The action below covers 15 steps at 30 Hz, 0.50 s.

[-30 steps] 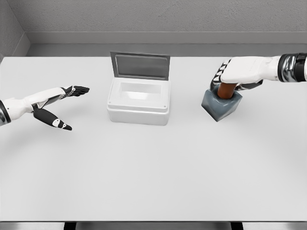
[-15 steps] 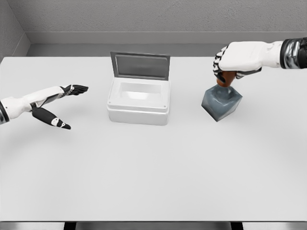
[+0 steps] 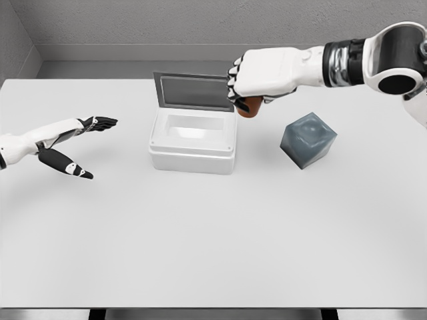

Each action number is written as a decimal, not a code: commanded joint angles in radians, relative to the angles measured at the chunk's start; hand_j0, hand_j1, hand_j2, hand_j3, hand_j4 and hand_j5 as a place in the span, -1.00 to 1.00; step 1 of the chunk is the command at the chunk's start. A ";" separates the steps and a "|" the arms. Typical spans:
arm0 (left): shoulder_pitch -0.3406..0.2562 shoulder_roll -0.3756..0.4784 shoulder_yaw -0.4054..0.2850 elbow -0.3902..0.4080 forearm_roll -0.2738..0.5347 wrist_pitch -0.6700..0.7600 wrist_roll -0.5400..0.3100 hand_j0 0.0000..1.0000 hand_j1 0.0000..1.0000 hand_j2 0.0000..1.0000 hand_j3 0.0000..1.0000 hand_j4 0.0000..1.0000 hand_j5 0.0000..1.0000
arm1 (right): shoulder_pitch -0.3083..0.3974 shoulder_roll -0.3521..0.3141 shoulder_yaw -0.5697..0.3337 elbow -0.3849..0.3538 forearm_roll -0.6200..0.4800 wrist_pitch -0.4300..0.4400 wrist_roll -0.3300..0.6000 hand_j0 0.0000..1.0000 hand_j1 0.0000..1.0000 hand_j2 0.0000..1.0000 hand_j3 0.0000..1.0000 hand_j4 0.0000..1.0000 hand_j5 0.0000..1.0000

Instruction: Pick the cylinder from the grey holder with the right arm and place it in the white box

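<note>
My right hand [image 3: 257, 83] is shut on the brown cylinder [image 3: 250, 107], of which only the lower end shows below the fingers. It hangs in the air just past the right rim of the white box [image 3: 193, 141], whose lid stands open at the back. The grey holder [image 3: 308, 139] sits alone on the table to the right, its socket vacant. My left hand [image 3: 77, 143] hovers at the far left with fingers spread, holding nothing.
The white table [image 3: 213, 240] stretches wide in front of the box and holder. A grey wall runs along its far edge.
The right hand has lifted the cylinder out of the grey holder and carried it left and up to the box's right edge. The left hand has barely moved.
</note>
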 commanded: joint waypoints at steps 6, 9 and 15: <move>0.000 0.002 0.001 0.000 0.007 0.002 0.000 1.00 1.00 1.00 1.00 1.00 1.00 | -0.003 0.038 0.039 -0.042 -0.004 0.003 -0.002 -0.49 -0.49 -0.49 -0.49 -0.49 -0.49; 0.000 0.002 0.001 0.001 0.007 0.001 0.000 1.00 1.00 1.00 1.00 1.00 1.00 | -0.005 0.038 0.041 -0.061 -0.004 0.003 -0.002 -0.49 -0.49 -0.49 -0.49 -0.49 -0.49; 0.000 0.002 0.001 0.001 0.007 0.001 0.000 1.00 1.00 1.00 1.00 1.00 1.00 | -0.005 0.055 0.053 -0.044 -0.005 0.019 -0.002 -0.49 -0.49 -0.49 -0.49 -0.49 -0.49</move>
